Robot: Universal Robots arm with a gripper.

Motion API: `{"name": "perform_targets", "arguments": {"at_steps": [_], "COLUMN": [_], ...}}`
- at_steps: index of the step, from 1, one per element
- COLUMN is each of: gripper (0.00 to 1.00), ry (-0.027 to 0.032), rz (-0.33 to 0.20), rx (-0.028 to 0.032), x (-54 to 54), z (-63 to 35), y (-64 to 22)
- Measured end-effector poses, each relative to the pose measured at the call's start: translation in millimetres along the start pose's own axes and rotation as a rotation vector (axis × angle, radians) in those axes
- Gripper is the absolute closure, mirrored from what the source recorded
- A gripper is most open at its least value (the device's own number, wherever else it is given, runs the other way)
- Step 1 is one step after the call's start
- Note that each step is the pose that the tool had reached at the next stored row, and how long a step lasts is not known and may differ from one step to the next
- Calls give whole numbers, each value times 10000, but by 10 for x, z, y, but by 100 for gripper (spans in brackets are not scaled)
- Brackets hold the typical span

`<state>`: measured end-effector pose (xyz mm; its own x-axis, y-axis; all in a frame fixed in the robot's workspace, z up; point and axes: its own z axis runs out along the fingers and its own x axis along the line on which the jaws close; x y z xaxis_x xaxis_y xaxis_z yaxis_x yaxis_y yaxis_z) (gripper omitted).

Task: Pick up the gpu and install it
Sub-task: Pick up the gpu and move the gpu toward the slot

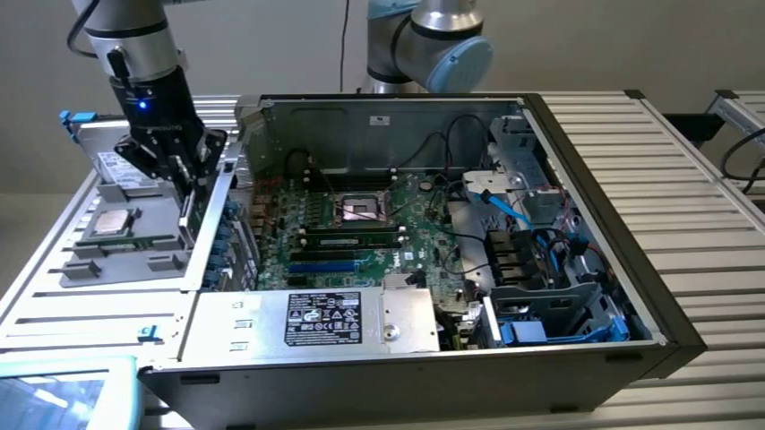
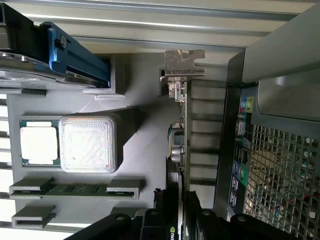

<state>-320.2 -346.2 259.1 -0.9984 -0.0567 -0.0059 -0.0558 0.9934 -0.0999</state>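
Note:
The gpu (image 1: 188, 211) stands on edge over the grey parts tray (image 1: 72, 296), just outside the wall of the open computer case (image 1: 574, 358) on the exterior view's left. In the wrist view I see the gpu (image 2: 183, 142) edge-on as a thin green card with its silver end bracket (image 2: 184, 63) at the far end. My gripper (image 1: 178, 182) reaches down from above, and its black fingers (image 2: 201, 216) sit on both sides of the card, but the gripper (image 2: 175, 202) is opening. I cannot tell whether the card still rests in the tray.
The tray (image 2: 145, 160) also holds a processor chip (image 2: 38, 145), a white square block (image 2: 89, 144), a RAM stick (image 2: 75, 189) and a drive with a blue rail (image 2: 75, 50). The motherboard (image 1: 358, 235) lies inside the case. A second arm (image 1: 425, 45) stands behind the case.

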Motion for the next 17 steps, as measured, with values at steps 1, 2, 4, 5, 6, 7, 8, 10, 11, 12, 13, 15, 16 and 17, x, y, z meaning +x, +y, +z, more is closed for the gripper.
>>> {"name": "perform_targets", "arguments": {"at_steps": [1,2,4,5,6,7,8,10,11,12,13,15,16,17], "gripper": [73,73,73,73,73,73,73,73,73,73,73,73,73,73], "ry": [-72,-85,-87,-86,-84,-84,-84,-88,-88,-92,-104,-151,-192,-226], "rz": [7,8,7,9,8,9,9,9,9,9,11,15,20,23], "rx": [3,2,3,3,4,5,5,3,0,-3,-5,-6,-4,-4], "x": [0,-1,-1,0,0,3,6,13,16,19,22,26,28,29], "z": [-2,-1,-1,-2,-3,-3,-4,-11,-14,-16,-16,-18,-25,-39], "y": [3,3,3,3,3,3,3,3,3,3,4,4,4,3]}}
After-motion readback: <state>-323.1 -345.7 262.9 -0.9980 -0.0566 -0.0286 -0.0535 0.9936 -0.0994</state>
